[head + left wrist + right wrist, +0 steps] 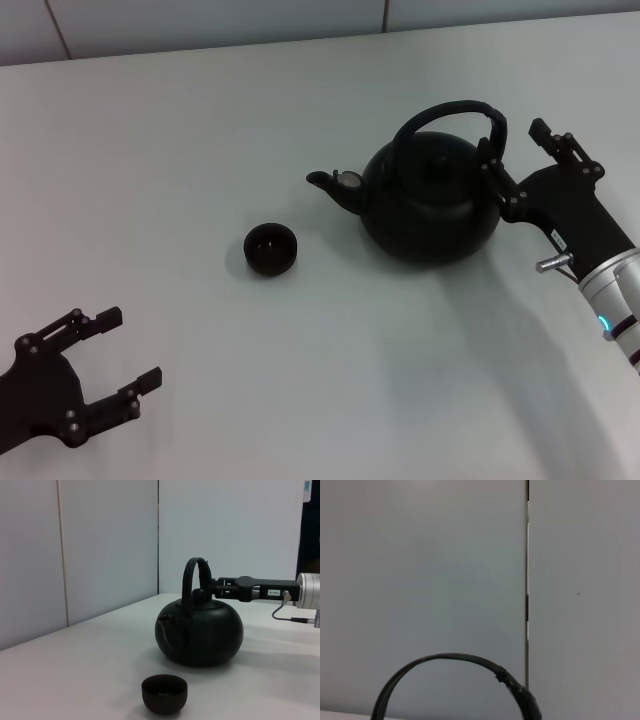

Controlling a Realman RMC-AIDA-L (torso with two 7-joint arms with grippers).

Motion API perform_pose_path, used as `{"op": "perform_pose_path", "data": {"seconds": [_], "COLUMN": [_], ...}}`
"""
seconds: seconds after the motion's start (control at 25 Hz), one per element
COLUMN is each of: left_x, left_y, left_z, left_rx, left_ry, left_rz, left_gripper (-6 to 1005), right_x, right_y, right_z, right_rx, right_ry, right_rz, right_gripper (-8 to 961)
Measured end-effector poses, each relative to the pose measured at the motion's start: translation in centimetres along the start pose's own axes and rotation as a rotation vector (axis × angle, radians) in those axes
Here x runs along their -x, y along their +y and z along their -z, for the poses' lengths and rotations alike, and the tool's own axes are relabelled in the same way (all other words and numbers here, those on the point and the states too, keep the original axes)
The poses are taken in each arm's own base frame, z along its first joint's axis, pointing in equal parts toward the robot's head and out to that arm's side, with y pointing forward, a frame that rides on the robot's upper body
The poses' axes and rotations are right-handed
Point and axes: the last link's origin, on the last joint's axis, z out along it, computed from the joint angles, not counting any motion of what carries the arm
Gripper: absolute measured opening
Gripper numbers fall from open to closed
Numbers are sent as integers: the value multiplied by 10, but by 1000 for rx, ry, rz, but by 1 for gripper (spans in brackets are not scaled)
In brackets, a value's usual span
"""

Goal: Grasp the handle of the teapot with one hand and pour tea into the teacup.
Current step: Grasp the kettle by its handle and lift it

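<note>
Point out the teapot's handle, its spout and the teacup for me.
handle (445, 108), head view: top of the black arch.
spout (327, 184), head view: short spout's tip end, facing the cup.
teacup (164, 694), left wrist view: front of its outer wall.

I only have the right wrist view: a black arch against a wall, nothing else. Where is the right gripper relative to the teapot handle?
Observer: The right gripper is open at the handle's right end, one finger beside it, the other farther out.
Operator: Is the teapot still standing on the table?
Observer: Yes, the teapot sits upright on the table, not lifted.
Operator: Where is the teacup?
Observer: The teacup stands apart from the teapot, off its spout side and a little nearer the robot.
Operator: And the left arm?
Observer: The left gripper is open near the robot's left front, away from both.
</note>
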Motion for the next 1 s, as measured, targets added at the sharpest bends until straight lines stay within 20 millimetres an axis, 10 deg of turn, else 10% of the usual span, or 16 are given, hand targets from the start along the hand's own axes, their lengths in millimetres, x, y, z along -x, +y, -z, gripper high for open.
{"op": "perform_pose_path", "data": {"seconds": [0.28,0.64,1.0], "left_x": [0,0,0], "left_y": [0,1,1], "left_z": [-1,0,-2], "left_rx": [-2,-9,-7], "left_ry": [4,10,13], "left_rz": [2,7,8], "left_gripper": [801,802,802], "right_x": [3,5,16], "right_y": [3,5,0], "right_z": [-6,-10,-12], "right_rx": [17,24,0], "right_ry": [-9,-16,-90], "right_rz": [3,2,-18], "right_gripper": [629,190,87]}}
